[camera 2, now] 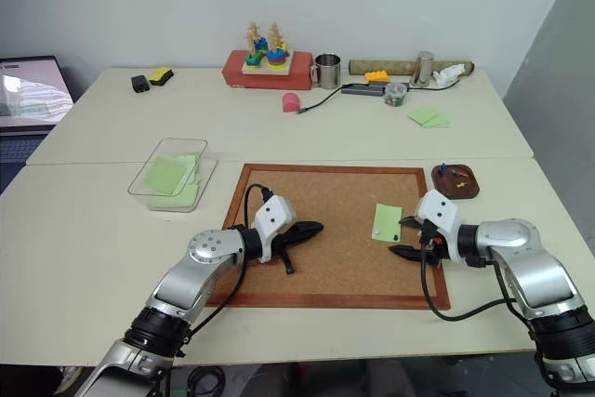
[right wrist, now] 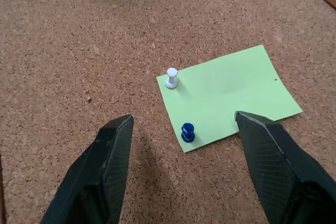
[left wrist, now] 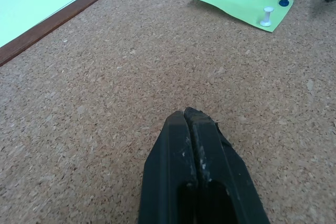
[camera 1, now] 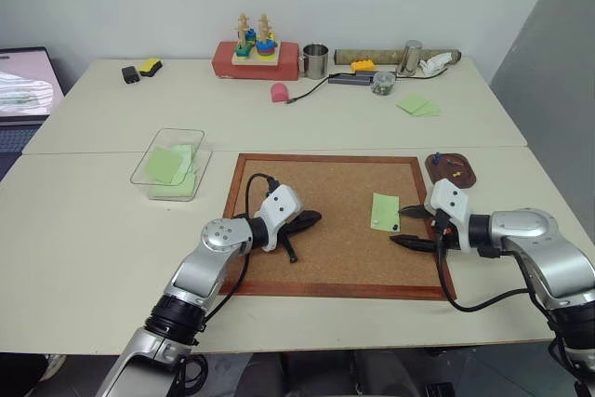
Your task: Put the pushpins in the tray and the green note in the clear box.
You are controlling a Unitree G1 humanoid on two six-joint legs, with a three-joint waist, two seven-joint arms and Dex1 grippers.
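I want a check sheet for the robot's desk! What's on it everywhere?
Surface: corkboard on pale table.
Job's things: green note pinned by white pushpin and blue pushpin; tray holds pins; clear box holds green notes.
Clutter: stacking toy, metal cup, loose notes.
Grippers: left tool shut; right tool open around blue pushpin.
Cables: black cable.
Surroundings: laptop.

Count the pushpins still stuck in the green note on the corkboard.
2. A white pushpin and a blue pushpin stand at two neighbouring corners of the green note, along its near edge.
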